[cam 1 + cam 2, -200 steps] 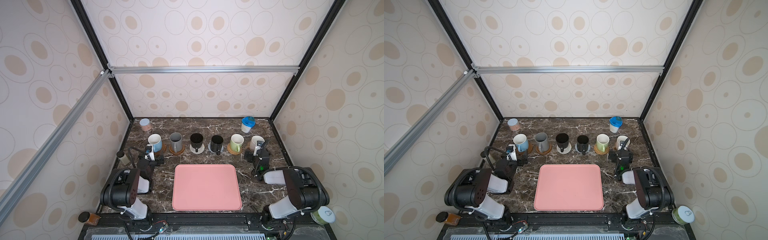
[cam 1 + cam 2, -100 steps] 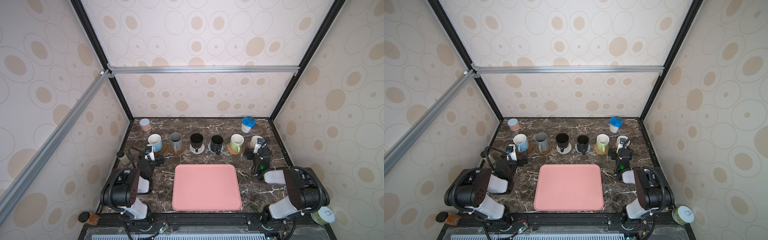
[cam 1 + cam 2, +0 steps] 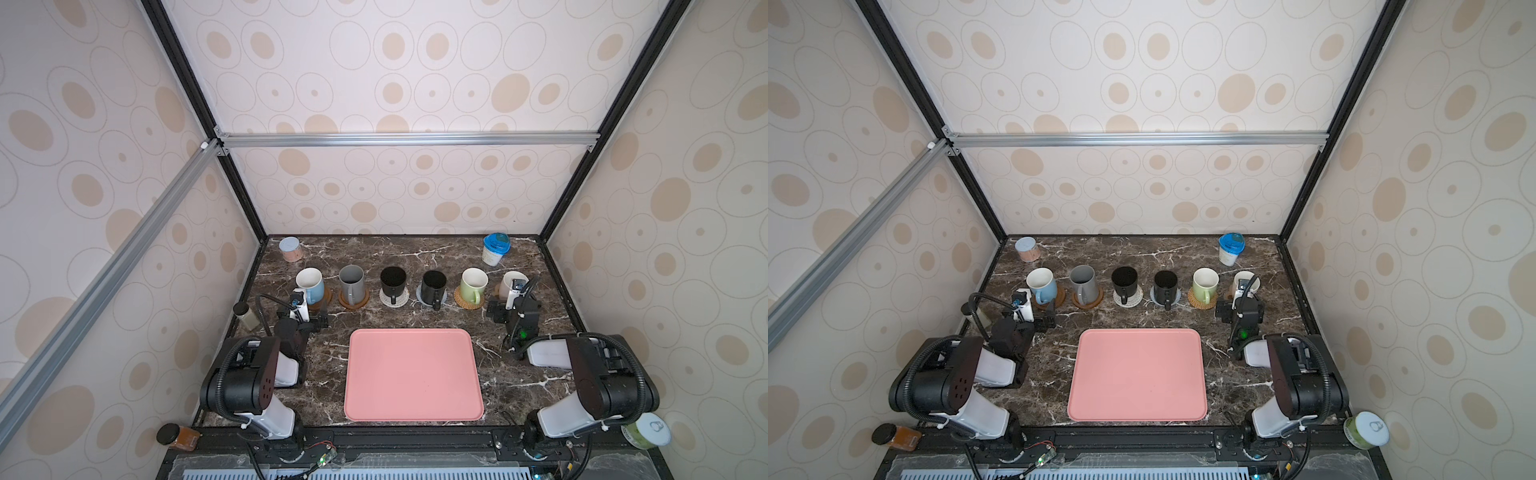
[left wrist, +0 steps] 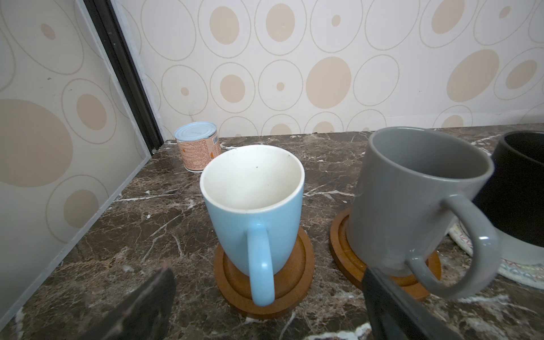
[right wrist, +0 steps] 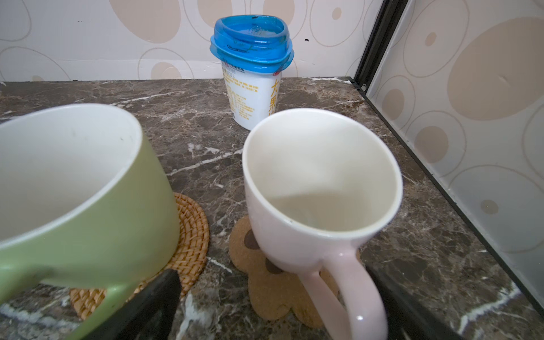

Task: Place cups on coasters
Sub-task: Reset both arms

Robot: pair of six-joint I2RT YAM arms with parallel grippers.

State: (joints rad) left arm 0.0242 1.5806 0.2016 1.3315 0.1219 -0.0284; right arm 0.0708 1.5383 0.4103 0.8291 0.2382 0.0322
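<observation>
Gaping empty, L gripper (image 4: 268, 270) faces blue cup (image 4: 253, 206), R gripper (image 5: 270, 270) pink cup (image 5: 282, 244); grey cup (image 4: 406, 206), green cup (image 5: 117, 229) crowd alongside; can (image 4: 197, 150), jar (image 5: 253, 94) behind.

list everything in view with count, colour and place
light blue mug: one, row's left end, on brown wooden coaster
grey mug: one, next, on second wooden coaster
black mugs: two, mid-row, on whitish woven coaster and blue-grey woven coaster
light green mug: one, on tan rattan coaster
white-pink mug: one, right end, on brown paw-shaped coaster
tray: one, pink, front centre
small can: one, pinkish, far left corner
blue-lidded jar: one, white, far right corner
dark-capped bottle: one, pale, by table's left edge
brown jar: one, off-table, near left
green can: one, off-table, near right
table: one, dark brown marble
left gripper: one, black, open, facing the light blue mug's handle
right gripper: one, black, open, facing the white-pink mug's handle
</observation>
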